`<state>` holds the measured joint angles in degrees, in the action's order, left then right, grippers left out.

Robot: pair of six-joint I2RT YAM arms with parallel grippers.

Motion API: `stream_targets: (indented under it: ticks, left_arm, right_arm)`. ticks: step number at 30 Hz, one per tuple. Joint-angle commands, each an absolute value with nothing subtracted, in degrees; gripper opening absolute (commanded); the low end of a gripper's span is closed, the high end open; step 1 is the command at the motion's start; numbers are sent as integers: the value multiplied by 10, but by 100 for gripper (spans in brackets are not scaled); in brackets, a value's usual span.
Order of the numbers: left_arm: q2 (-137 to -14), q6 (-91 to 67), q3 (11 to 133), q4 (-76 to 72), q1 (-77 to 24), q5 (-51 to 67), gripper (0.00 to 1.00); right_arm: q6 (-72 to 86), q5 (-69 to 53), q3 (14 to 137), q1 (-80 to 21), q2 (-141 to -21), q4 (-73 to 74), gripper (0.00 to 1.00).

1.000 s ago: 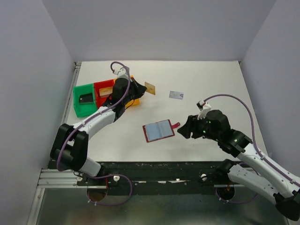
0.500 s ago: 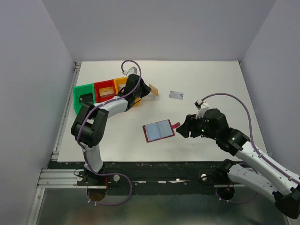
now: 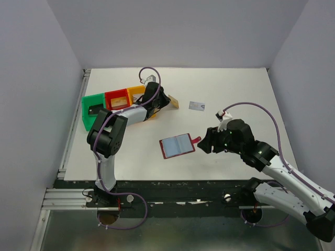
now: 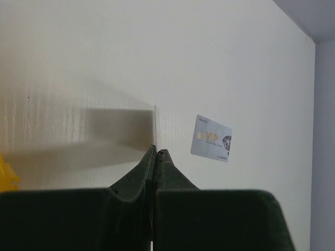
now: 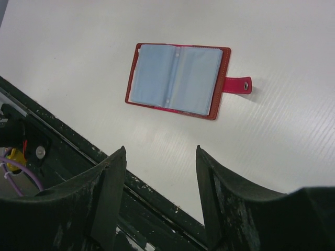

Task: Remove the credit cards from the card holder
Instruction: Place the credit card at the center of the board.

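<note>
White table (image 3: 235, 89), faint ribbed texture. Pale grey-lilac walls (image 3: 178, 31) boxing in back and both sides. Black bar (image 3: 178, 186) along near edge, grey metal sheet (image 3: 183, 230) below. Soft even light.

Card holder (image 3: 177, 145): dark red bifold, open flat, light blue lining up, snap tab pointing right; toward table's near edge, about mid-width.
Silver-white card (image 3: 197, 106): flat, face up, toward far edge of table (image 3: 246, 89).
Gold-tan card (image 3: 174, 102): pinched in left hand (image 3: 166, 101), left of silver-white one.
Black card (image 3: 95, 110): lies in green bin (image 3: 87, 112), by table's left edge.
</note>
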<state>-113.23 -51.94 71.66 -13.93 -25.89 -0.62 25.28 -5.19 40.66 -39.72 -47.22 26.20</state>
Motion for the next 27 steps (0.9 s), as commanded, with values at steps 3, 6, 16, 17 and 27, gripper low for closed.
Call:
stream_targets:
  ticks: [3, 6, 16, 17, 27]
  left_arm:
    - [-1141, -520, 724, -128, -259, -7, 23]
    - [-1136, -514, 724, -119, -258, -7, 39]
    - [-1076, -486, 716, -70, -238, -29, 54]
    - [-1066, -481, 714, -65, -236, -32, 55]
    - [-914, -405, 690, 45, -286, -132, 67]
  right_arm:
    - [232, -40, 429, -396, -479, 275, 63]
    - [230, -39, 429, -396, -481, 275, 63]
    - [231, -20, 421, -396, -481, 275, 63]
    - [232, -14, 419, -396, -484, 276, 63]
    - [268, 83, 408, -384, -566, 258, 78]
